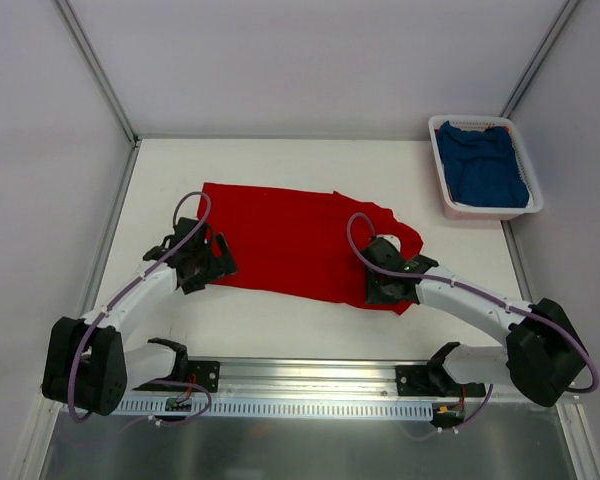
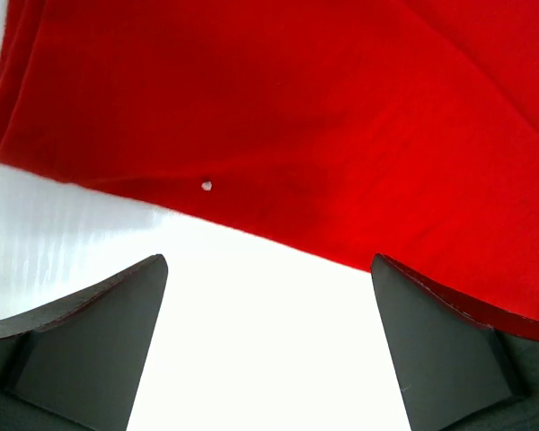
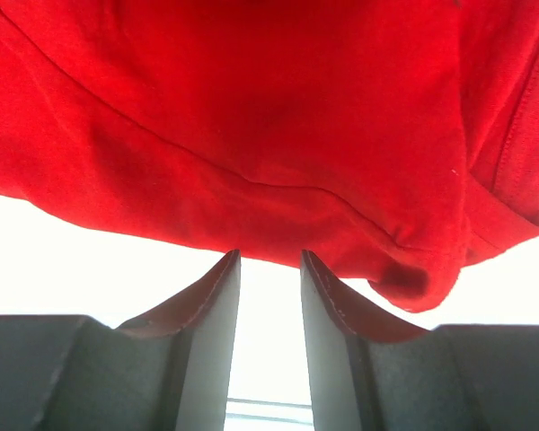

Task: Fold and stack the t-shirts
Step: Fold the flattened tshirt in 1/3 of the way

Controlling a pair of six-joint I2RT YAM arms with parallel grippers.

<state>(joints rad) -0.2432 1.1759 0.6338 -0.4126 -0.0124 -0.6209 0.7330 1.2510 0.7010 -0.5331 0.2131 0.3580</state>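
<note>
Walls [image 1: 280,60] of pale grey enclose the white counter [image 1: 280,325]; the red t-shirt [image 1: 290,240] lies spread mid-counter, the blue t-shirt [image 1: 488,170] in a basket [image 1: 439,165] far right. Left wrist: the left end effector [image 2: 269,265] gapes, empty, at the red hem. Right wrist: the right end effector [image 3: 269,256], narrowly parted, grasps nothing.

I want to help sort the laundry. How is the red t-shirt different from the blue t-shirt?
Colour: the red t-shirt is bright red, the blue t-shirt is deep blue.
Place: the red t-shirt lies on the table; the blue t-shirt sits in the white basket at the far right corner.
Pose: the red t-shirt is spread out fairly flat; the blue t-shirt is bunched up.
Both are plain cloth, with no print showing.
</note>
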